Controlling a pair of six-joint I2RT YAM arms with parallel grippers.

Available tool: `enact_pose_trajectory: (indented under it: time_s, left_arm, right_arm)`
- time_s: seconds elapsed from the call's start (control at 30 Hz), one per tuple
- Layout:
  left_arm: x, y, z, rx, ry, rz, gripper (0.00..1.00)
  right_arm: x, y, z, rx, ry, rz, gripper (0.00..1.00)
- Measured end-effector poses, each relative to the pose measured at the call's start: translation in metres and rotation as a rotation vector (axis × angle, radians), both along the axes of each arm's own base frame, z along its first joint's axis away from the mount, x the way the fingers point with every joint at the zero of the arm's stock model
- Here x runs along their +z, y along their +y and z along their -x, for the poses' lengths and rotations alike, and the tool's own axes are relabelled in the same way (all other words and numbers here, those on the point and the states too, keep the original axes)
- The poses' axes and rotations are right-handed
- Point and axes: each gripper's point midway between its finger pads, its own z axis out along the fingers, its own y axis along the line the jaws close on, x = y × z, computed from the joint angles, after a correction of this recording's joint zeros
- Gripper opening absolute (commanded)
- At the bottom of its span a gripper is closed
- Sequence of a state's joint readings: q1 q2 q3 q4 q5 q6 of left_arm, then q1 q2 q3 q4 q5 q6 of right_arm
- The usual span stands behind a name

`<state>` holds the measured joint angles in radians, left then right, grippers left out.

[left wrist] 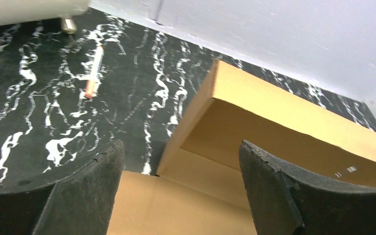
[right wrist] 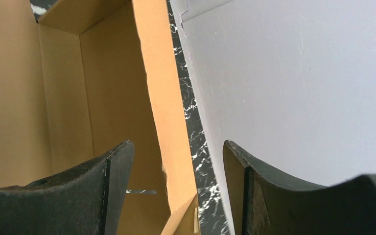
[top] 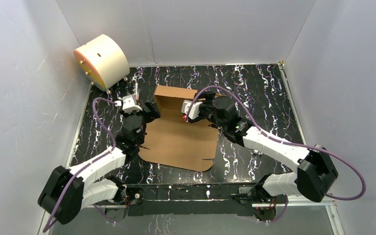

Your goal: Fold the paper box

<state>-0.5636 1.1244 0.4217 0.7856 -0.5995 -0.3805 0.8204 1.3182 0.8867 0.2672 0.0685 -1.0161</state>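
My left pincer (left wrist: 178, 154) and right pincer (right wrist: 177, 147) are wide open, holding nothing. Mid-frame, the paper box (right wrist: 152, 98) wall seems to sit beyond the right one; I should close in slowly.

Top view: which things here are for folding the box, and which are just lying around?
For the job: paper box; left end effector and right end effector, both open.
Just lying about: cream drum with an orange face; thin white stick with an orange tip.
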Motion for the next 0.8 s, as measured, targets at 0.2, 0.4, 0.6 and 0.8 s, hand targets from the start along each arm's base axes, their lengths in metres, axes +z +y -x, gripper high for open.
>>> enact_pose_trajectory:
  time_s: [0.2,0.4,0.6,0.8]
  left_arm:
    - [0.033,-0.034,0.018,-0.212,0.055,0.081,0.87]
    - [0.017,-0.075,0.038,-0.446,0.186,0.123,0.88]
    - [-0.007,-0.105,0.061,-0.620,0.308,0.160,0.88]
    - [-0.021,-0.136,0.079,-0.741,0.349,0.167,0.88]
  right_arm:
    - [0.020,-0.024,0.014,-0.110,0.109,-0.166,0.77]
    - [0.013,-0.060,0.026,-0.269,0.214,-0.321,0.77]
    - [-0.004,-0.109,0.026,-0.453,0.297,-0.468,0.78]
    - [-0.023,-0.168,0.014,-0.651,0.375,-0.655,0.74]
